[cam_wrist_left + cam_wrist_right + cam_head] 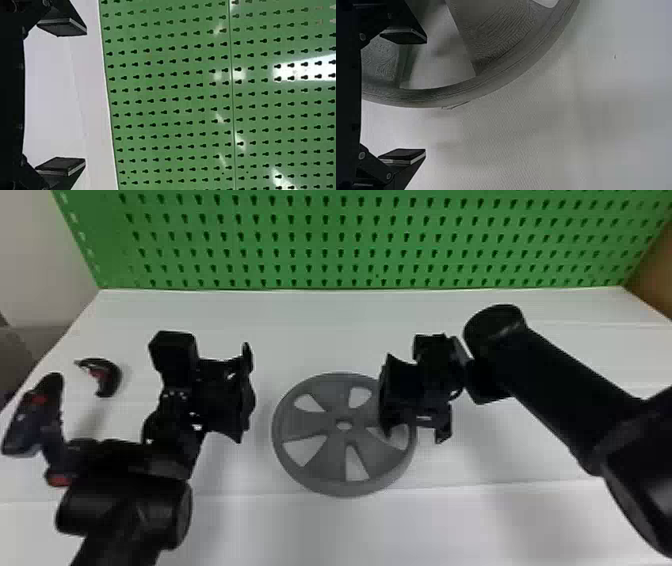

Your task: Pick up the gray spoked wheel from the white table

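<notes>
The gray spoked wheel [317, 462] lies flat on the white table [280, 340], near the middle. Over its right edge hangs my right gripper [407, 412], open and covering part of the rim. In the right wrist view, the wheel's curved rim [494, 85] runs past the open right gripper [424, 95]; whether it touches a finger I cannot tell. To the left of the wheel, apart from it, is my left gripper [245, 390]. The left wrist view has the left gripper [85, 97] with its fingers wide apart and nothing between them.
Behind the table stands a green perforated panel [350, 237]. At the table's left side are a small curved black-and-red object [107, 377] and a larger black-and-red object [35, 417], close to the left arm [125, 505].
</notes>
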Controlling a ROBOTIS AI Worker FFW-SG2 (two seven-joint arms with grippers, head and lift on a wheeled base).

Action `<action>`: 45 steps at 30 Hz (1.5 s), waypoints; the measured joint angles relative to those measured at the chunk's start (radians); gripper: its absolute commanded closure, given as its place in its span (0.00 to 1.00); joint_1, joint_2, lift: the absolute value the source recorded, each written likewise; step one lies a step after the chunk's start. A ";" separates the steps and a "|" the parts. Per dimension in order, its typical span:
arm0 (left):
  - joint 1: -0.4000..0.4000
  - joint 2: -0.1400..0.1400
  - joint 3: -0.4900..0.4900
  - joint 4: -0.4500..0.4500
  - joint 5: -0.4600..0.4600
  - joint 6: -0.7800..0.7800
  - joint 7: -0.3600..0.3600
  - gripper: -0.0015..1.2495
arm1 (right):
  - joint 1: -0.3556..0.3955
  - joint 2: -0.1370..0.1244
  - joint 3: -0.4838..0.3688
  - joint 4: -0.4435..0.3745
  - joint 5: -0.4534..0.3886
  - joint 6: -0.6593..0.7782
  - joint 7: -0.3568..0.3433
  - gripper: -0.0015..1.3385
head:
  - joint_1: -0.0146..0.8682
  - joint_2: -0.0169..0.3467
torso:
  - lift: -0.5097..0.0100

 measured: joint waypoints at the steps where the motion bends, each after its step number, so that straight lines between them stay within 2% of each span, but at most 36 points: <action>1: 0.000 0.000 0.000 0.000 0.000 0.000 0.000 0.10 | 0.000 0.000 -0.003 0.004 -0.003 0.000 0.000 0.21 | 0.88 0.08 | 0.81; 8: -0.002 0.000 -0.001 0.001 -0.001 0.000 0.000 0.10 | -0.002 0.001 -0.004 0.033 -0.031 -0.015 0.004 0.21 | 0.88 0.08 | 0.81; 14: -0.002 0.000 0.000 0.001 0.000 0.000 0.000 0.10 | -0.004 0.002 0.016 0.033 -0.033 -0.020 0.031 0.21 | 0.88 0.08 | 0.81; 25: -0.002 0.000 0.000 0.002 0.000 0.000 0.000 0.10 | -0.009 0.003 0.026 0.031 -0.033 -0.020 0.032 0.22 | 0.88 0.08 | 0.81; 27: -0.002 0.000 0.000 0.002 -0.001 0.000 0.000 0.10 | -0.010 0.003 0.027 0.031 -0.033 -0.020 0.032 0.27 | 0.88 0.08 | 0.81; 29: -0.002 0.000 0.000 0.002 -0.001 0.000 0.000 0.10 | -0.011 0.003 0.027 0.031 -0.033 -0.021 0.033 0.39 | 0.88 0.08 | 0.81; 30: -0.002 0.000 0.000 0.002 -0.001 0.000 0.000 0.10 | -0.011 0.002 0.027 0.030 -0.032 -0.021 0.035 0.42 | 0.88 0.08 | 0.81; 43: -0.003 0.000 -0.003 0.002 -0.003 0.002 0.000 0.10 | -0.015 0.000 0.018 0.032 -0.027 -0.021 0.037 0.42 | 0.88 0.08 | 0.81; 45: -0.004 0.000 -0.003 0.002 -0.003 0.002 0.000 0.10 | -0.015 -0.001 0.017 0.032 -0.027 -0.020 0.037 0.51 | 0.88 0.08 | 0.81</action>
